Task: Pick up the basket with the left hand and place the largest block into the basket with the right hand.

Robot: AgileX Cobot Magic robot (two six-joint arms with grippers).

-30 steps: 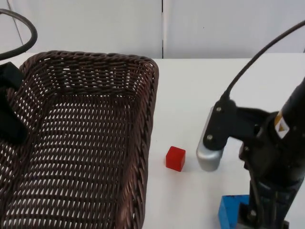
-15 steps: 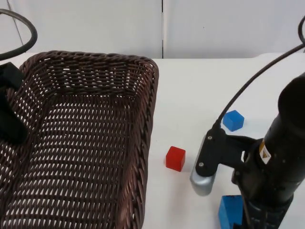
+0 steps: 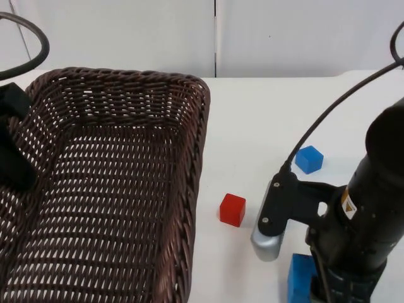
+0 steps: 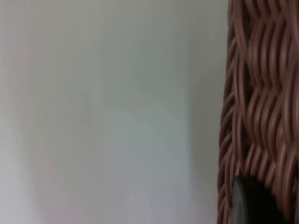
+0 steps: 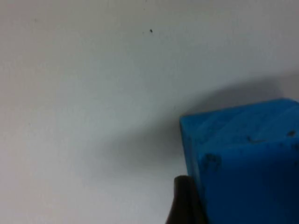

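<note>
I read the basket [image 3: 107, 189] as a deep rectangular tray of dark brown wicker, its rim a thick twisted braid and its walls and floor an open lattice that lets the white surface show through. It occupies the left half of the top view. The left pincer [image 3: 14, 136] sits at the basket's left rim as a black mass; in the left wrist view one black fingertip [image 4: 254, 203] lies against the woven wall, whose strands read as glossy reddish-brown ribs. I cannot tell how far this pincer is closed.

The largest block [image 3: 302, 279] is a plain blue cuboid with sharp edges and a matte face. It stands on the worktop [image 3: 252, 120] at the near right, partly under the right arm. The right pincer [image 3: 322, 290] is down at this block. In the right wrist view a black fingertip [image 5: 184, 200] stands just beside the block's left face, and the block casts a soft shadow on the surface. I cannot tell its opening.

A small red cube [image 3: 232, 209] lies just right of the basket. A small blue cube [image 3: 309, 159] lies farther back on the right, well apart from the red one.

The worktop is smooth, white and matte. It ends at a pale grey partition wall [image 3: 126, 31] with one dark vertical seam.
</note>
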